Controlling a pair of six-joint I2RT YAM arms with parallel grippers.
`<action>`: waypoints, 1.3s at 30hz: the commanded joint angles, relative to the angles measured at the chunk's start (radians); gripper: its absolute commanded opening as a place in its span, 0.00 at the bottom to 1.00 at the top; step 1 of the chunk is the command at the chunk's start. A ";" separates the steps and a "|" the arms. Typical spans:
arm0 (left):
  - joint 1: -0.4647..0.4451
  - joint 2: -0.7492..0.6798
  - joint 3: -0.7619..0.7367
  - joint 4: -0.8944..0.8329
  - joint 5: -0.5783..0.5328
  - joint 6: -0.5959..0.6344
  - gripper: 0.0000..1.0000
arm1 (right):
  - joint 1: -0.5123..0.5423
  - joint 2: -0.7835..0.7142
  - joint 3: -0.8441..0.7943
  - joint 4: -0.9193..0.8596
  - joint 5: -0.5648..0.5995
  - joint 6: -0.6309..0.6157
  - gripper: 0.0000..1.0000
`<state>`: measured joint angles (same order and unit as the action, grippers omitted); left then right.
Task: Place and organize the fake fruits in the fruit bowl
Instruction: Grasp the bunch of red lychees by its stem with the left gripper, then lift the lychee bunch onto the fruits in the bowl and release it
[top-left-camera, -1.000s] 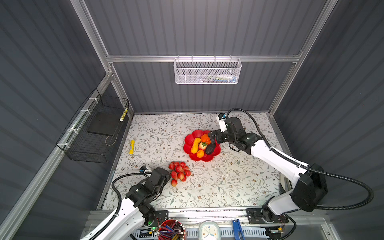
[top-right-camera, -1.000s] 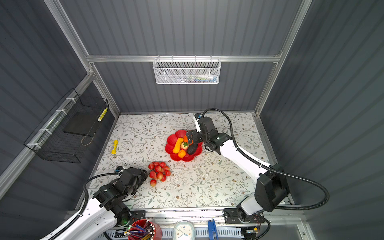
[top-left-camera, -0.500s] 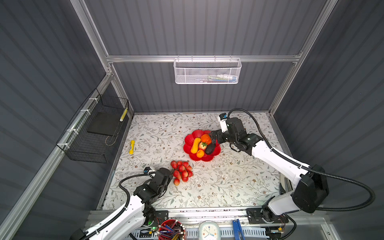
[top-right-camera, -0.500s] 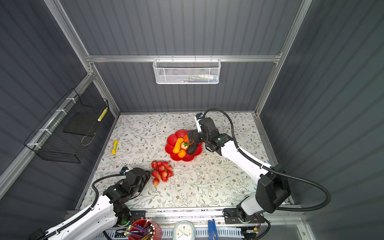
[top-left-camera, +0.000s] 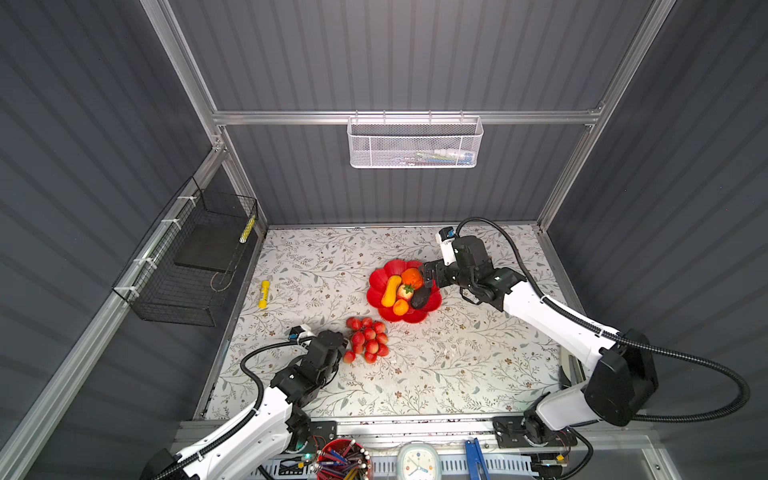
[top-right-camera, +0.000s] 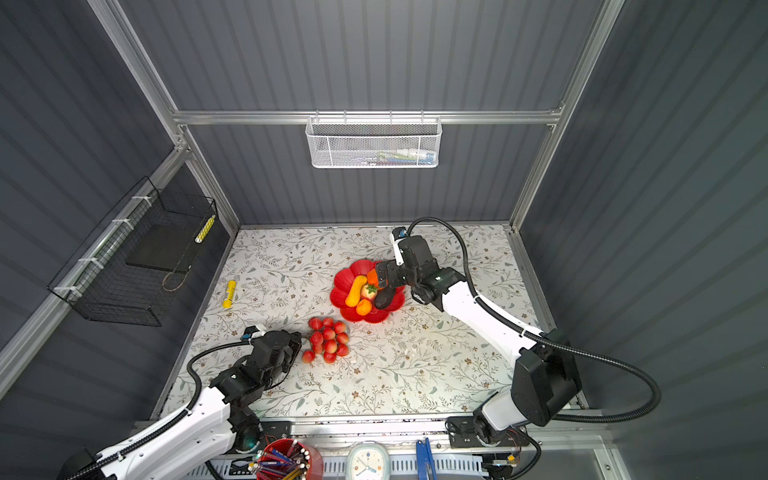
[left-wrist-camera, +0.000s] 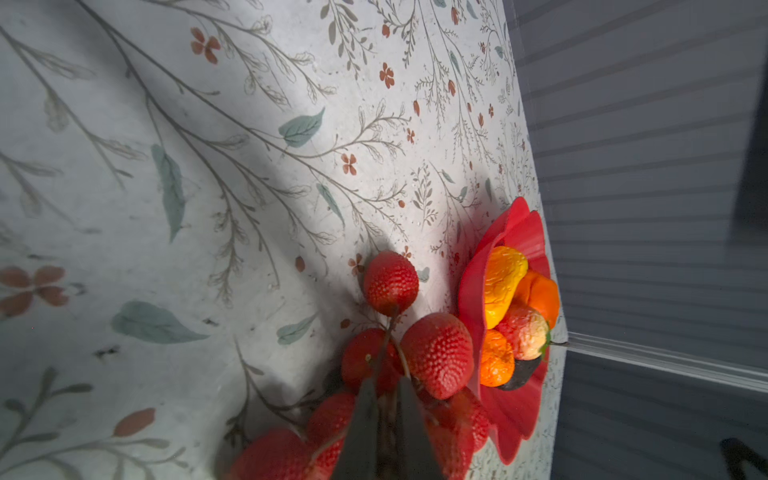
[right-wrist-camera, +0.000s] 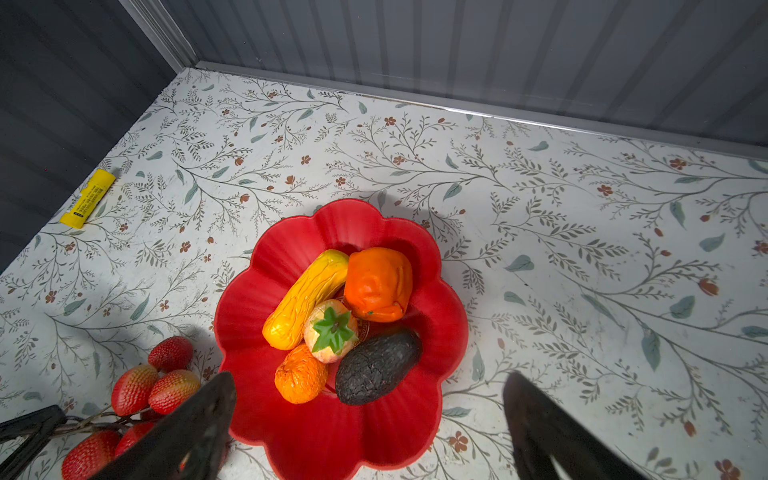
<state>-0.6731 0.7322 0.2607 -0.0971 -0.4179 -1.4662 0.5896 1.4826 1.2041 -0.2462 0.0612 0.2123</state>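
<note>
Your left gripper (left-wrist-camera: 386, 415) pinches the red berry bunch (top-left-camera: 368, 338) by its stem, just below centre; right gripper (right-wrist-camera: 370, 377) gapes open over the fruit bowl (right-wrist-camera: 249, 291).

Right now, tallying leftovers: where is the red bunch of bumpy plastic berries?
In both top views the berry bunch lies just near-left of the red flower-shaped bowl, its stem in the left gripper.
</note>
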 joint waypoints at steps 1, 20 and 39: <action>0.003 0.006 0.032 0.036 -0.001 0.031 0.00 | -0.006 -0.021 -0.013 0.015 0.017 -0.013 0.99; 0.004 0.016 0.460 -0.182 0.182 0.426 0.00 | -0.022 -0.062 -0.042 0.039 0.010 0.014 0.99; 0.145 0.720 0.869 0.127 0.731 0.779 0.00 | -0.147 -0.322 -0.247 0.070 -0.028 0.133 0.99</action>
<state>-0.5507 1.3998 1.0782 -0.0704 0.1856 -0.7471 0.4541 1.1820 0.9817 -0.1772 0.0448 0.3199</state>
